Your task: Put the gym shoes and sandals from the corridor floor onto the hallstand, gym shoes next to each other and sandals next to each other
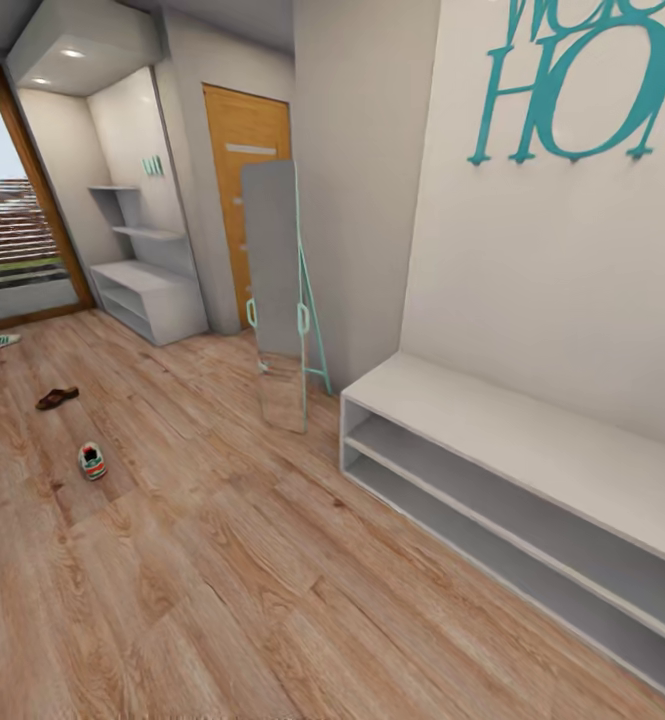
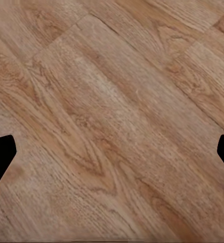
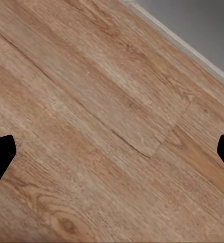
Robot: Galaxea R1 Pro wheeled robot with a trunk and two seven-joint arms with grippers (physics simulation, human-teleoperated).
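On the corridor floor (image 1: 222,560) at the left, one gym shoe (image 1: 92,461) lies nearest me, white with green and red-orange. A brown sandal (image 1: 57,398) lies a little beyond it. Another gym shoe (image 1: 0,341) rests farther back by the glass entrance. The hallstand (image 1: 150,292), pale with stepped upper shelves, stands in the far alcove. In the left wrist view my left gripper (image 2: 112,157) hangs over bare planks, its dark fingertips (image 2: 0,157) wide apart with nothing between them. My right gripper (image 3: 112,157) is likewise open above the floor.
A plain low white shelf unit (image 1: 532,470) runs along the right wall; its grey edge (image 3: 192,30) appears in the right wrist view. A standing mirror (image 1: 277,290) with a teal frame leans at the wall corner. A wooden door (image 1: 244,200) is behind it.
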